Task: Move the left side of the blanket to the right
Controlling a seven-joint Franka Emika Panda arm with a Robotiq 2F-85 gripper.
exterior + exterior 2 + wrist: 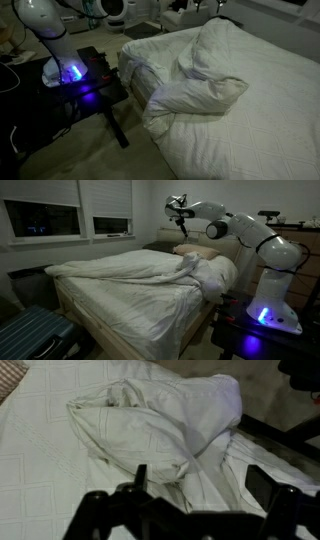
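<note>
**In an exterior view**, the blanket (205, 85) lay bunched in a puffy, folded heap near the edge of the bed (135, 85) closest to the robot base. The arm was cut off at the top edge, and the end effector's two fingertips could be made out there.

**In an exterior view**, the blanket (130, 275) spread across the bed. The end effector (180, 212) hung above the head end, apart from the fabric.

**In the wrist view**, the end effector (205, 495) showed 2 dark fingers spread wide, with nothing between them, over the heaped blanket (140, 435).

The fabric looked soft, light and limp, so a lifted part would probably sag and drag. A pinch on a thick fold ridge seemed the surest hold. Dim light blurred the layers, and whatever lay beneath the heap was hidden.
</note>
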